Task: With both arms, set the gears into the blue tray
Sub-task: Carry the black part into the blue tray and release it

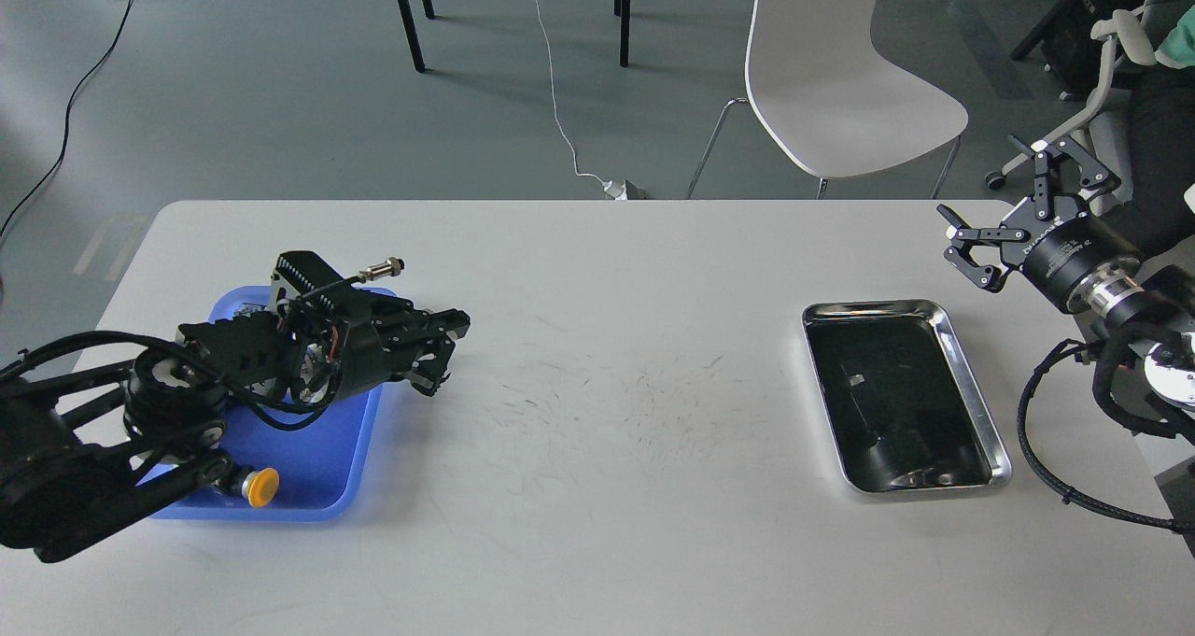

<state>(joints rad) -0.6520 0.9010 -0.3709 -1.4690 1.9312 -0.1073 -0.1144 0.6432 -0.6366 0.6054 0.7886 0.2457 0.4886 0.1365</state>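
1. Near the table's [597,543] left edge, the left gripper [439,351] is hanging over the blue tray's [322,468] right rim, jaws narrowly parted, holding nothing visible.
2. No gears are showing; the steel tray [971,393] is looking empty.
3. Beyond the right edge, the right gripper [1013,211] is gaping wide.
4. Open middle ground is allowing free travel.

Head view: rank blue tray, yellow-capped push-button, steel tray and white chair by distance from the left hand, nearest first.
1. blue tray: directly under and beside the left hand, at the table's left.
2. yellow-capped push-button: in the tray's near corner.
3. steel tray: across the table, right side.
4. white chair: behind the table, far right.
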